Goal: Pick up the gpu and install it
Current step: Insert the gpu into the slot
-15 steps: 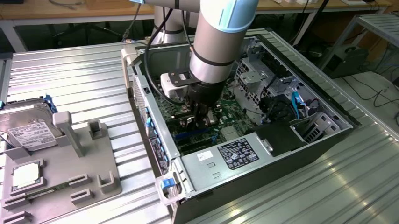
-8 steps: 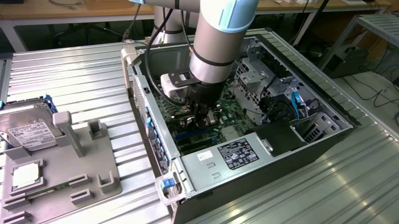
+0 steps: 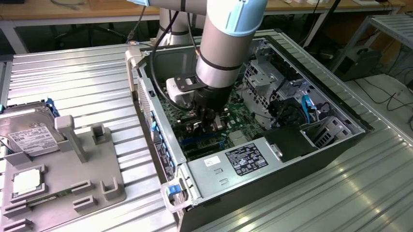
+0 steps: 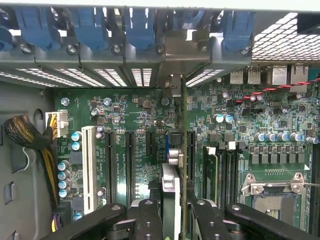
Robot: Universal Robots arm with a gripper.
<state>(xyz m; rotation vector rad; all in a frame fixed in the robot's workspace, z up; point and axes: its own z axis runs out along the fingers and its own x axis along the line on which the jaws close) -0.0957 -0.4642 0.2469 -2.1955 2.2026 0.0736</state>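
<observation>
In the wrist view the gpu [image 4: 171, 187] appears edge-on as a thin dark slab, upright over the green motherboard [image 4: 135, 115] between two black expansion slots. Its silver end bracket [image 4: 173, 85] reaches the rear slot openings of the case. My gripper [image 4: 177, 220] is shut on it, one black finger [image 4: 149, 220] pressing each side. From the exterior view the gripper [image 3: 208, 121] is deep inside the open computer case [image 3: 213, 176], low over the board, with the gpu [image 3: 201, 127] dark beneath it. Whether the card's edge sits in the slot I cannot tell.
Blue slot latches [image 4: 85, 25] line the case's rear wall. A CPU socket [image 4: 272, 195] and a yellow-black cable bundle [image 4: 25, 135] flank the slots. On the exterior view's left, a grey fixture [image 3: 77, 188] carries a silver hard drive [image 3: 29, 133] and a processor [image 3: 27, 180].
</observation>
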